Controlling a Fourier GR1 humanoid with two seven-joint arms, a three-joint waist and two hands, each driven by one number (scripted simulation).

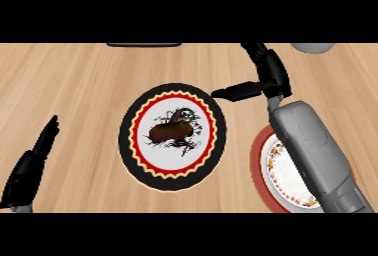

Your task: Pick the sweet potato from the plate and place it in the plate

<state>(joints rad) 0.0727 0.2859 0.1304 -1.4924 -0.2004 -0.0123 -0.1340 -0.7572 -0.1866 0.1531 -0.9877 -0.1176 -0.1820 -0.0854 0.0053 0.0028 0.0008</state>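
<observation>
A brown sweet potato (171,132) lies in the middle of a black-rimmed plate (131,145) with a red and yellow zigzag ring. To its right stands a second plate (275,172) with a red rim and a floral band, partly hidden under my right forearm. My right hand (267,75) hovers beyond the black plate's upper right edge, fingers straight, thumb pointing left toward the plate, holding nothing. My left hand (33,160) rests open at the lower left edge, fingers up, apart from both plates.
A wooden counter (74,80) carries everything. A dark flat object (144,45) shows at the top edge, and a grey rounded object (316,47) sits at the top right corner.
</observation>
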